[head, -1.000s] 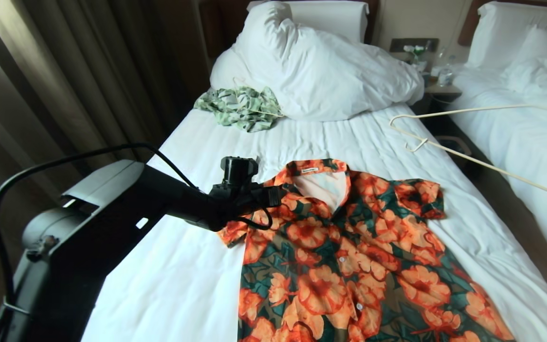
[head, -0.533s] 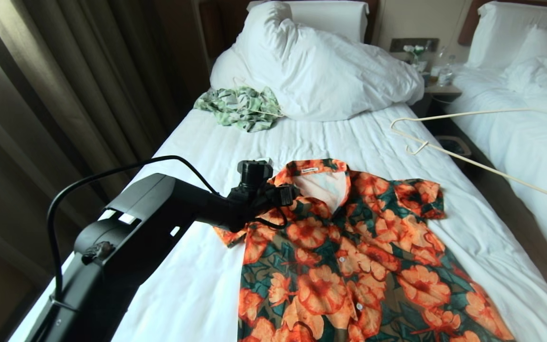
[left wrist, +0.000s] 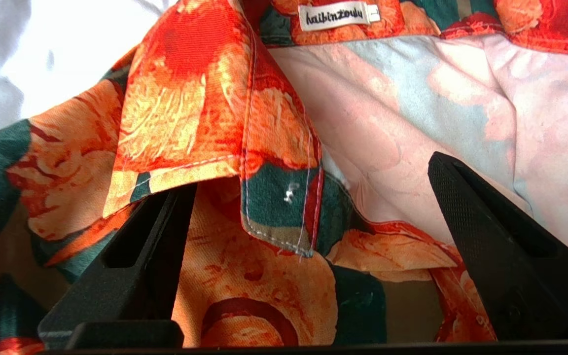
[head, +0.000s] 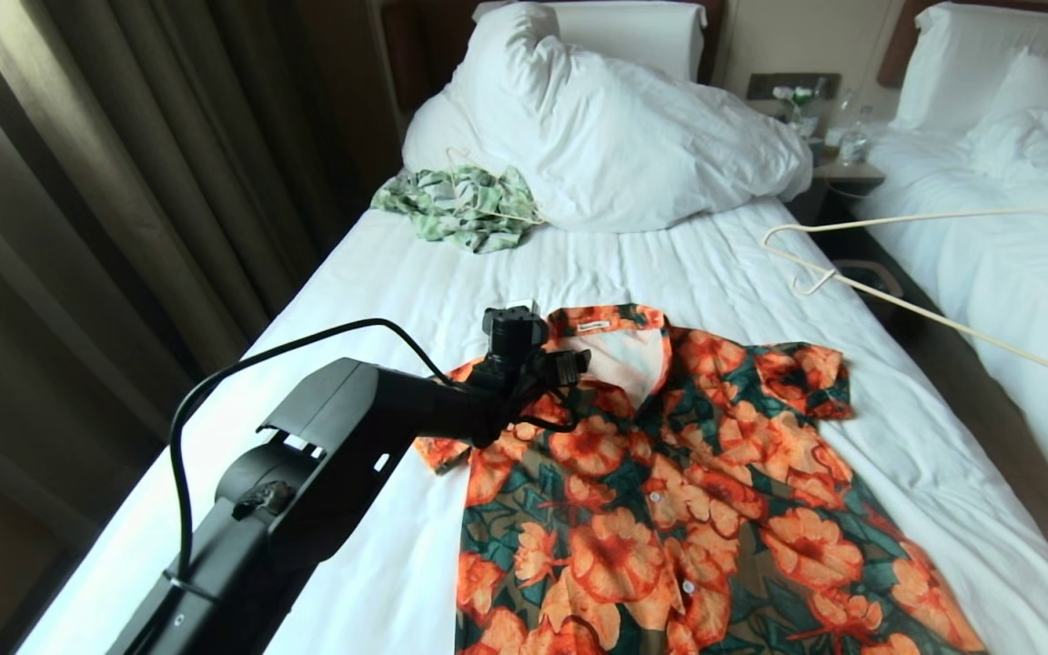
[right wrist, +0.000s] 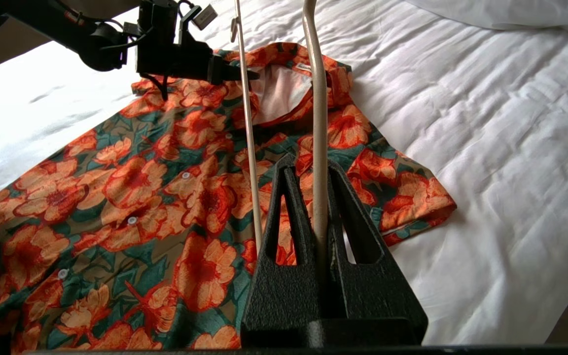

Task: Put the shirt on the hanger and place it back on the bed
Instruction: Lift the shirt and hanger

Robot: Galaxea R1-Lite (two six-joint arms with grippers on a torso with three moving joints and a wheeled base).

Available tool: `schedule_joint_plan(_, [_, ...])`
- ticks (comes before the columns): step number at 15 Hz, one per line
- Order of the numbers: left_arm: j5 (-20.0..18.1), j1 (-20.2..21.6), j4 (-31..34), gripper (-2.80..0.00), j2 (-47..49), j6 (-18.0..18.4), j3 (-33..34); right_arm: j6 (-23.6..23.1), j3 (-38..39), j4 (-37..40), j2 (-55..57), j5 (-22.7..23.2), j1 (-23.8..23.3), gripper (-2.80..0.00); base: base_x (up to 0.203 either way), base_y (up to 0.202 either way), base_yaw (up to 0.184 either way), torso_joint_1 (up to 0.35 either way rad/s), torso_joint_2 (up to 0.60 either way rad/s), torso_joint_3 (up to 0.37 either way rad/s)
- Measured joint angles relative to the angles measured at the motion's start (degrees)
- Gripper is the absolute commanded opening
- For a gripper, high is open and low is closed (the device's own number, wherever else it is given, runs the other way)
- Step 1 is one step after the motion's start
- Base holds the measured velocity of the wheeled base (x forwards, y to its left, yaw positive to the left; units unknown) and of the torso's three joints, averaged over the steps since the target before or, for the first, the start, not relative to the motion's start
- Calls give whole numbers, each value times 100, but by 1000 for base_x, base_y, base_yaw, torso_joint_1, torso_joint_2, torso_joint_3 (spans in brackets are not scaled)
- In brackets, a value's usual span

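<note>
Head view, left to right: left gripper (head: 569,367) hovers at the collar of the shirt (head: 670,491), jaws spread wide and empty, one finger (left wrist: 131,266) on each side of the collar point, evidently placed to pinch that edge and open the neck. Shirt lies flat, buttoned, front up on the bed (head: 378,546), so its neck is the ready entry. Hanger (head: 924,264) is held in the air beyond the bed's right edge, clear of the shirt. Right gripper (right wrist: 319,231) is clenched on its wire, probably awaiting the opened collar.
</note>
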Motion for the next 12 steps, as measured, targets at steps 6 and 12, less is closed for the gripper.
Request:
schedule_joint_plan(6, [-96,16,173,-280,118,11,-54,0,-4,-9,-30,-4,-13,-280,0,0,0,0,0,0])
schedule_joint_plan(12, [-244,16,-44,-280,120,2,-67,-9,-4,-11,-29,-12,-21,-280,0,0,0,0,0,0])
